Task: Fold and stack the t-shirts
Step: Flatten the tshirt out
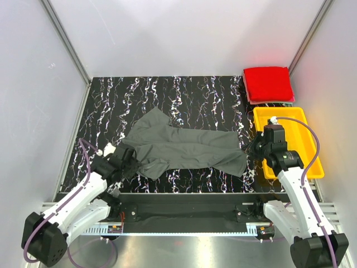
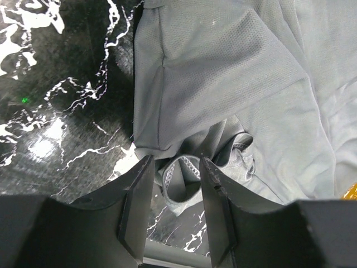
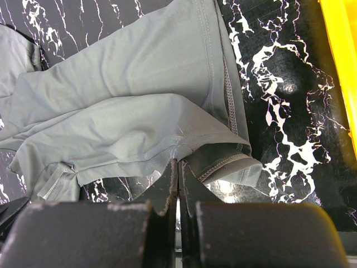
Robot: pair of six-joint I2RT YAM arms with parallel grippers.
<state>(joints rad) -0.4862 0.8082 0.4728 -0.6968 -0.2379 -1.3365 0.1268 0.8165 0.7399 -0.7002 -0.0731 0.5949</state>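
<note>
Three t-shirts in all: one dark grey t-shirt spread out, one red t-shirt folded square, and one pink t-shirt showing only as an edge under the red. One yellow plastic tray. One black marbled worktop. Two robot arms, a left arm and a right arm, each carrying one tool: left tool, right tool. Each tool has two fingers, four altogether. Two purple cables, one along each arm.
</note>
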